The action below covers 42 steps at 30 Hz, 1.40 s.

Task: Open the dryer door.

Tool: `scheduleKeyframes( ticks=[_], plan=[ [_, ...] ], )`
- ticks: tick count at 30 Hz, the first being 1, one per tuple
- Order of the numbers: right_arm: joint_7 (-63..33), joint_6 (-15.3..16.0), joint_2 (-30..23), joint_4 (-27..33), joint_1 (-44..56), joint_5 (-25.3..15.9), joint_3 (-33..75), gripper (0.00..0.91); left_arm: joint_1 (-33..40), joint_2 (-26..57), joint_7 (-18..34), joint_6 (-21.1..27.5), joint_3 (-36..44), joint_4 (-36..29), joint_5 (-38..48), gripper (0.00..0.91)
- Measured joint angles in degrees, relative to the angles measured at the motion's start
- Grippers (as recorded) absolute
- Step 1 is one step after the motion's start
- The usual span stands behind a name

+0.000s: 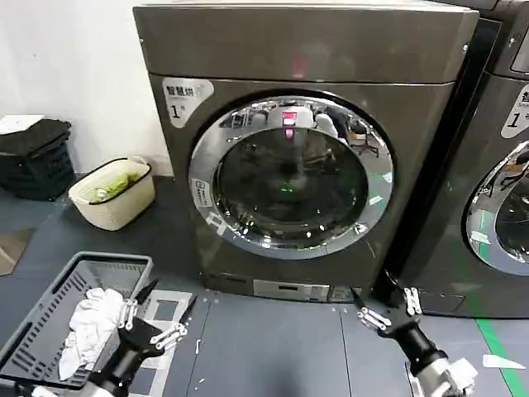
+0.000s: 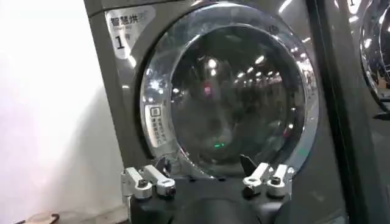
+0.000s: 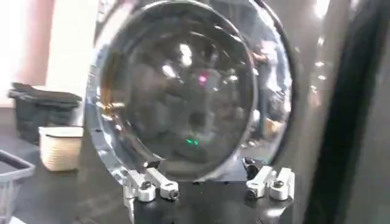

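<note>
- Head view puts the dryer (image 1: 306, 157) straight ahead of me: a big boxy machine in brushed bronze-grey metal, with a white "1" sticker (image 1: 183, 98) at its upper corner.
- Its dryer door (image 1: 291, 175) sits shut and flush against the front, a large circle with a wide, mirror-bright chrome ring around dark tinted glass that shows a small green light.
- My left gripper (image 1: 157, 318) hangs low over the grey floor, fingers spread apart and holding nothing, well short of the door.
- Just beside it lies a grey slatted plastic basket (image 1: 50, 331) with crumpled white cloth (image 1: 87, 327) inside.
- My right gripper (image 1: 382, 304) is low near the machine's bottom right corner, its dark fingertips spread wide and empty.
- Left wrist view looks square at the door (image 2: 234, 97), my silver-knuckled fingers (image 2: 149, 181) parted below the ring.
- Right wrist view shows the glass (image 3: 183, 91) bulging and glossy, with my fingers (image 3: 271, 181) parted beneath it.
- A round cream woven basket (image 1: 111, 192) and a black crate (image 1: 33, 157) stand by the white wall.
- A neighbouring machine (image 1: 504, 157) of the same finish is cut off at the right edge.
</note>
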State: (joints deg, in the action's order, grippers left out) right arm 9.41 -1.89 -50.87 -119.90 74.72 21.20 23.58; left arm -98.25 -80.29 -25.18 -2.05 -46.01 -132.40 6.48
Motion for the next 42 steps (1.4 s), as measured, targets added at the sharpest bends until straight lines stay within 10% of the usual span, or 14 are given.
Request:
scheduleKeyframes(
  ticks=[42],
  plan=[
    [4.2,-4.1,-5.9,25.6,-47.8,6.7,-38.0,0.907,-2.2,-2.9,-1.2,-0.6,-0.6,-1.5,-1.2,0.907]
  ],
)
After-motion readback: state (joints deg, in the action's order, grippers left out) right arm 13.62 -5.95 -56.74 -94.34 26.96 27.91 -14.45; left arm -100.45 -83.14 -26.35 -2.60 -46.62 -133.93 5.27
